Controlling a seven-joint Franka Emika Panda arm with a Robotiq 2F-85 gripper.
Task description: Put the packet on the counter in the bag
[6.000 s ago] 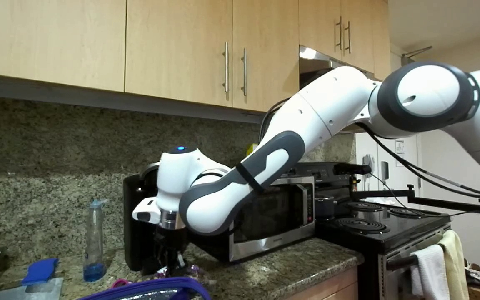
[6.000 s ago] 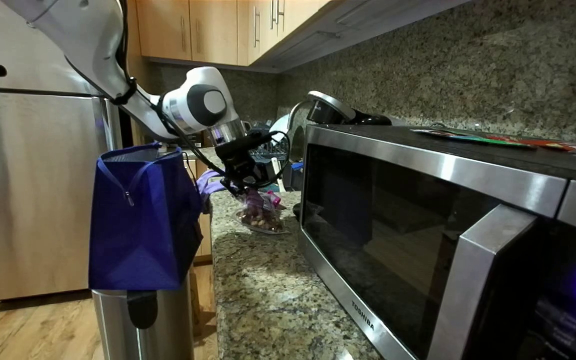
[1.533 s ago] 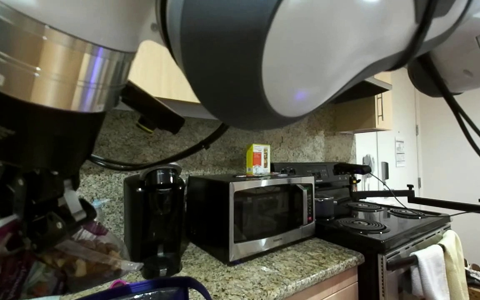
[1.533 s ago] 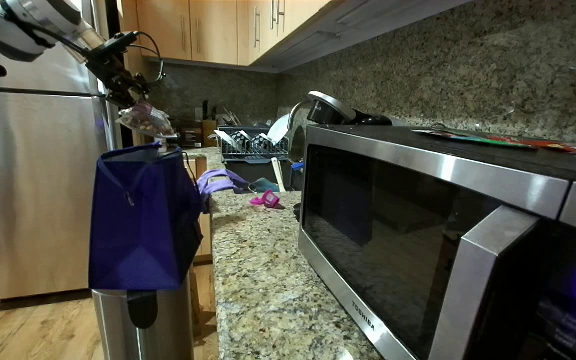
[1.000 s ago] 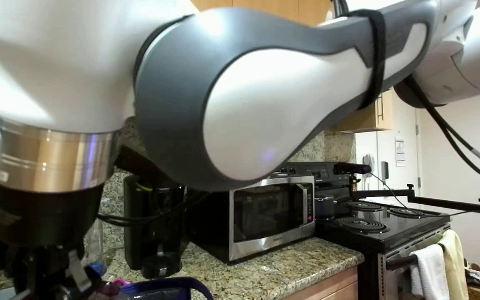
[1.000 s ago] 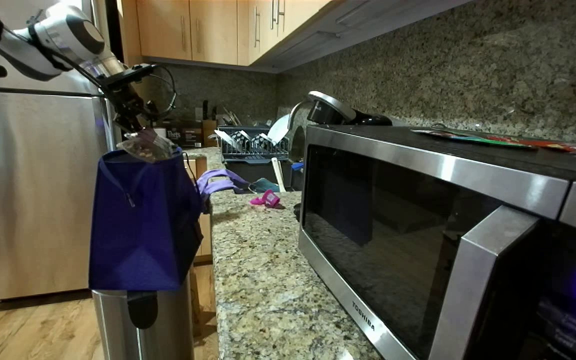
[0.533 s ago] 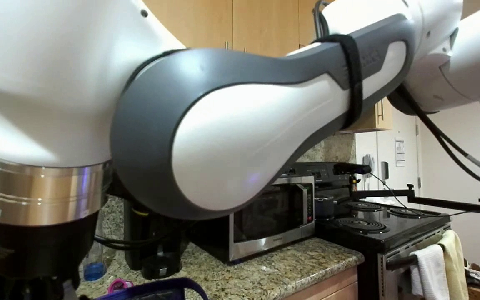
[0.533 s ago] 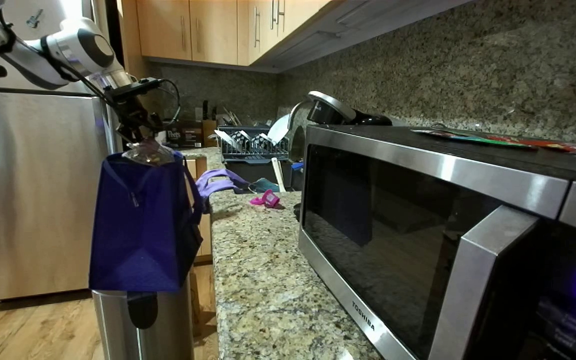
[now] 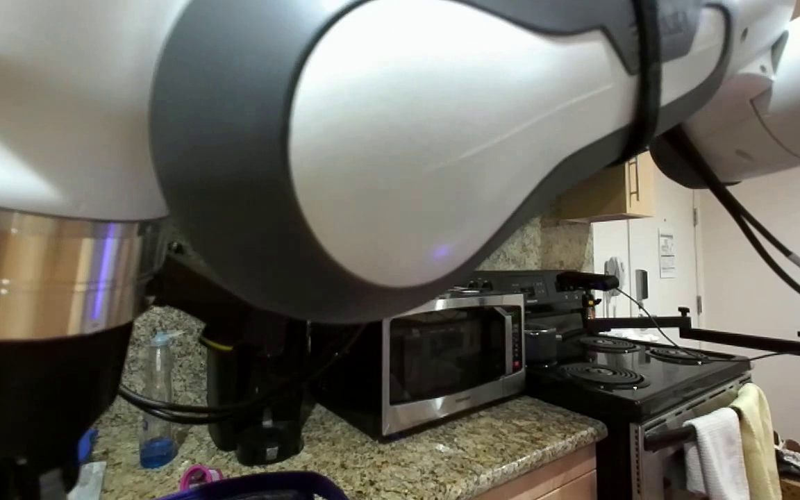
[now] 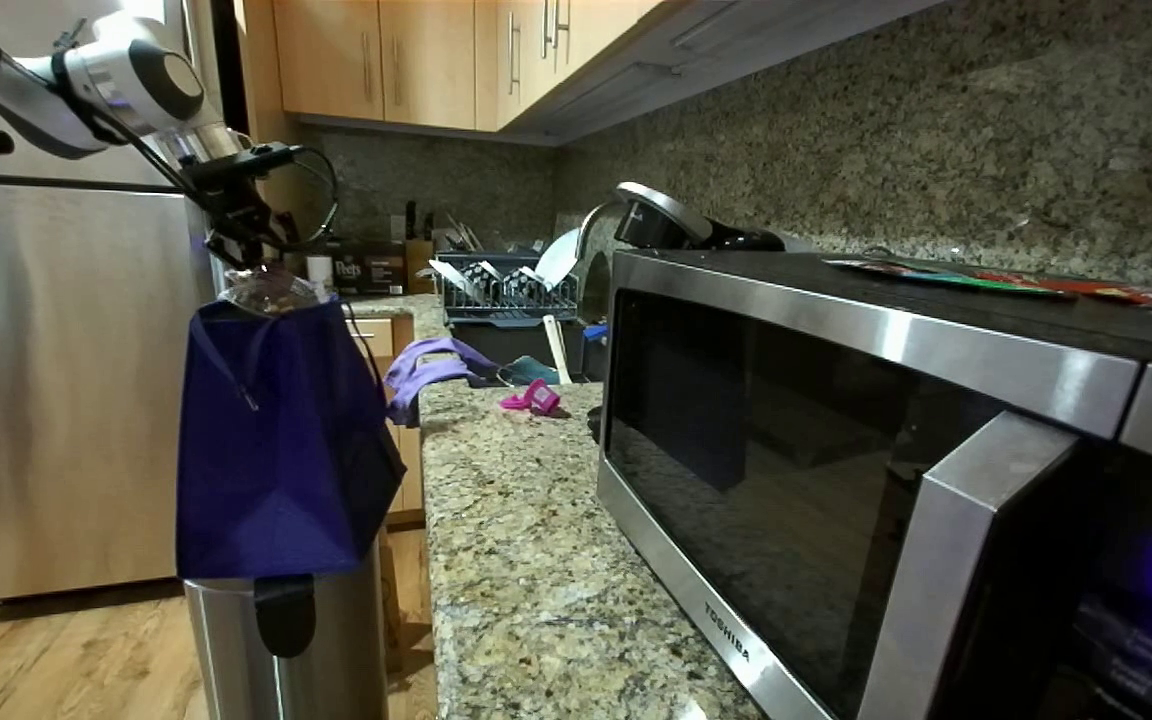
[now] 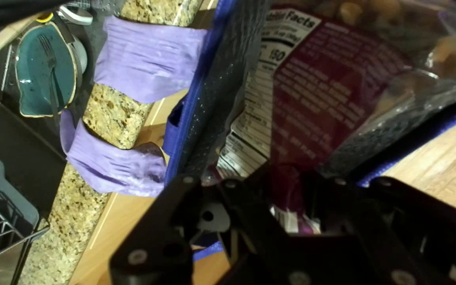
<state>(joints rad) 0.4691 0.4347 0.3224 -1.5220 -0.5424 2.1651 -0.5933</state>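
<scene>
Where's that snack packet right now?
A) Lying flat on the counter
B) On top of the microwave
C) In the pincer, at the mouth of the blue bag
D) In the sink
C: the wrist view shows the pincer closed on one end of the packet, with blue rims of the bag on either side.

The arm (image 9: 455, 139) is stretched across the upper part of an exterior view. The wrist (image 10: 201, 140) is angled downward, and the gripper (image 11: 289, 178) is pointed down at a slant, its fingers (image 11: 247, 196) held close together in a pinch.
</scene>
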